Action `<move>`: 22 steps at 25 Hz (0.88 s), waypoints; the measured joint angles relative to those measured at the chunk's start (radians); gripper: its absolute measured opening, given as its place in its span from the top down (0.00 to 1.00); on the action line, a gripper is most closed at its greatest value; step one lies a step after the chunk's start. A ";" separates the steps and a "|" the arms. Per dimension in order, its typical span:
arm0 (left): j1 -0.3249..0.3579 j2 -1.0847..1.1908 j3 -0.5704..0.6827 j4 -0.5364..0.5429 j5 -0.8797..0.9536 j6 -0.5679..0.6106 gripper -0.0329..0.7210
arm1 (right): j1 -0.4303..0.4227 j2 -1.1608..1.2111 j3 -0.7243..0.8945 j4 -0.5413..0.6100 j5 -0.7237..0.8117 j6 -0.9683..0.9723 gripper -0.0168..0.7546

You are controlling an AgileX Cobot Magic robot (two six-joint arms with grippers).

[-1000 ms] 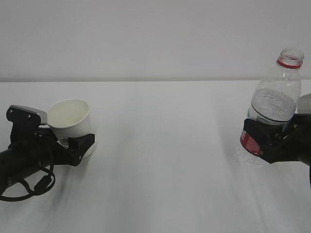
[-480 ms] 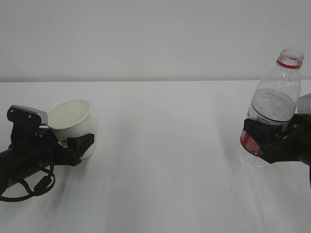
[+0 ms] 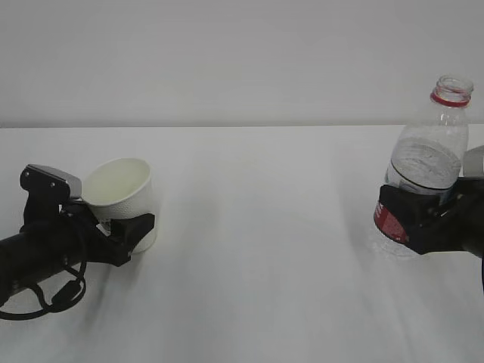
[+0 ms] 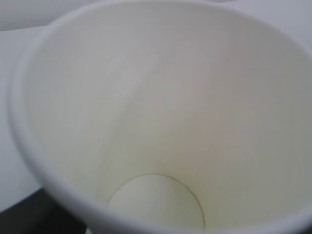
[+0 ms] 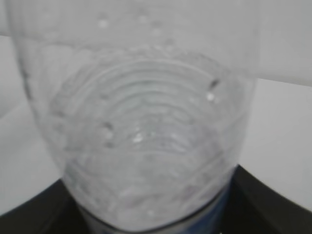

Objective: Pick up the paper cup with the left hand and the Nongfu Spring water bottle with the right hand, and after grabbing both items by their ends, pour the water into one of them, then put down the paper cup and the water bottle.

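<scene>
White table [image 3: 257,249] fills the scene, plain pale wall behind it. Left hand [image 3: 125,231] lies low along the table from the left edge, grey block on top, black cable looped under it. Right hand [image 3: 412,219] comes in from the right edge, blocky black fingers [image 3: 401,215] wrapped around the label zone of the Nongfu Spring water bottle [image 3: 427,162]; jaws gripping the bottle. Bottle sits at far right, tilted slightly, cap off, red neck ring at top, red label partly hidden by the fingers. In the right wrist view the ribbed clear body [image 5: 141,146] fills the frame, droplets on the inside; water level not clear from here. Paper cup [image 3: 125,197] at left, tipped with its mouth leaning toward the arm, base sitting between the left jaws, black fingers against its lower side; jaws look clamped on the cup. Left wrist view looks straight into the cup [image 4: 161,122]: cream inside, round bottom visible, dry.
</scene>
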 joint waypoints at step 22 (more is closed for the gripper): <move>-0.093 -0.034 -0.002 0.275 0.002 0.000 0.25 | 0.000 0.000 0.000 -0.004 0.006 0.000 0.34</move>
